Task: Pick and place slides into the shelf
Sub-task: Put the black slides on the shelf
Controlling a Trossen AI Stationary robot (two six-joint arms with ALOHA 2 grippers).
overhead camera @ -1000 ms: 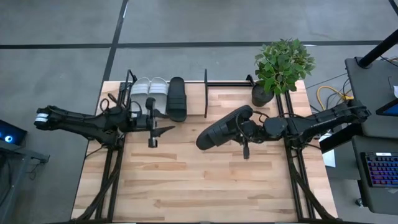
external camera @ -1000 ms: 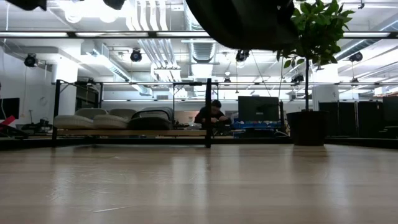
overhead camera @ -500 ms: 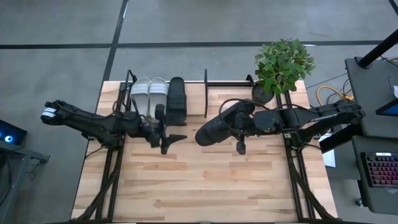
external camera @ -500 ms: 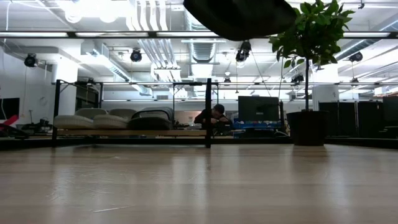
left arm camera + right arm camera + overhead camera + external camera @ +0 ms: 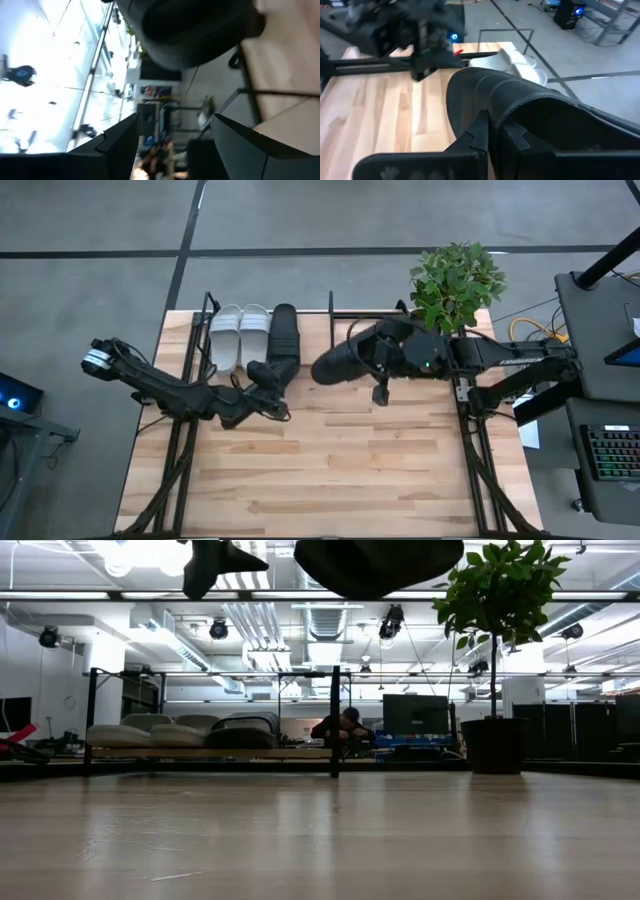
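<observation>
The right gripper [image 5: 377, 360] is clamped tight on the last black slide [image 5: 345, 360] and holds it up in the air, above the table [image 5: 330, 470]. The shelf [image 5: 331, 330] sits at the table's 12 o'clock edge. Two white slides [image 5: 240, 330] and one black slide [image 5: 284, 335] already sit in it. The free spot is just beside that black one, at about 10 o'clock from the held slide. The held slide's long side runs from 2 to 8 o'clock, but the ones on the shelf point 12 to 6, so I think it needs a turn. The right arm is nearer. The left gripper [image 5: 268, 378] has its fingers spread wide, holding nothing, near the shelf's front. I see no words or labels.
</observation>
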